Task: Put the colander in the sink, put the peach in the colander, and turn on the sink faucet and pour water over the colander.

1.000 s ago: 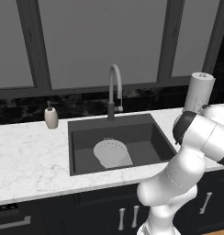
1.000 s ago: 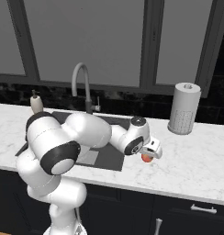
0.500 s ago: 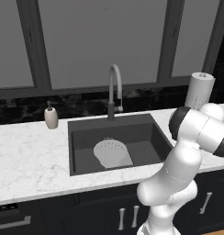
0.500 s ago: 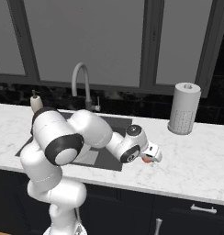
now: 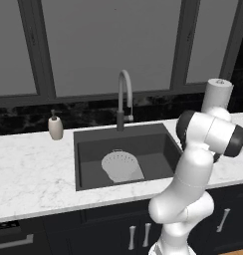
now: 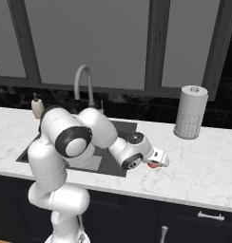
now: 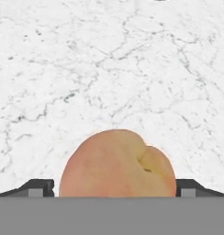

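White-jointed arm first: the white Franka arm [image 6: 91,135] bends over from the base, sweeps across the front of the basin and stretches low to the right, its wrist nearly level with the white marble bench [image 6: 203,161]. Its gripper [image 6: 156,162] sits just above the stone, right of the basin. In the hand view the two dark fingers [image 7: 38,188] stand one on each side of the small round red-orange peach [image 7: 118,165]; they are spread wide enough to take the fruit between them, and each tip sits close against its flank, though whether they actually press on it cannot be told. The peach rests on the bench, well apart from the basin, and shows as a reddish spot under the hand in the right base view [image 6: 152,166]. The large dark grey rectangular sink [image 5: 158,142] holds the white round colander dotted with small holes [image 5: 121,166], lying on the light grey drain plate at the bottom. Behind the basin rises the tall slim grey gooseneck faucet [image 5: 124,92]. A small beige soap dispenser [image 5: 56,126] stands on the bench to the left of the sink, and a pale cylindrical paper towel roll [image 6: 190,112] stands upright far to the right. The peach's skin looks smooth, with a yellowish patch and a shallow cleft.
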Robot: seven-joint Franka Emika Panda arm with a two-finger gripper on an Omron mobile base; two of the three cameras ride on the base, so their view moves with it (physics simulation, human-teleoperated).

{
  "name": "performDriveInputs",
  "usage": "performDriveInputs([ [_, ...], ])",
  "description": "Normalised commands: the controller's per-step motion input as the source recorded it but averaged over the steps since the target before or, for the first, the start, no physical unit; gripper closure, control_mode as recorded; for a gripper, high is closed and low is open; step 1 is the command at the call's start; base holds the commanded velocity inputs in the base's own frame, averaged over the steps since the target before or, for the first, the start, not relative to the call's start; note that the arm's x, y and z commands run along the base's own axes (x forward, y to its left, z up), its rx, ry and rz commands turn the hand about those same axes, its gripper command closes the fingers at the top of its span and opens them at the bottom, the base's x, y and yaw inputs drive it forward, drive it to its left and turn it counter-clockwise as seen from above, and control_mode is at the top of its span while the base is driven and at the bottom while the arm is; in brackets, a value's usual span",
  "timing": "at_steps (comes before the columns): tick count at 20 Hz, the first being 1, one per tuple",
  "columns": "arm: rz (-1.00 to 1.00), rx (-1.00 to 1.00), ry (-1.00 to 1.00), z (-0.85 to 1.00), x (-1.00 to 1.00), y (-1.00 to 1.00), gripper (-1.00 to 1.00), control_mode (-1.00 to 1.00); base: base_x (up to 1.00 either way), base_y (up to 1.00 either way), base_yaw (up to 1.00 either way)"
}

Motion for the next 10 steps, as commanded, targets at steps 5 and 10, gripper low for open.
performDriveInputs([
  [5, 0.0, -0.05, 0.0, -0.3, 0.14, 0.0, 1.0, -1.0, 0.0, 0.0, 0.0],
  [10, 0.0, -0.01, 0.01, -0.34, 0.04, -0.1, 1.0, -1.0, 0.0, 0.0, 0.0],
])
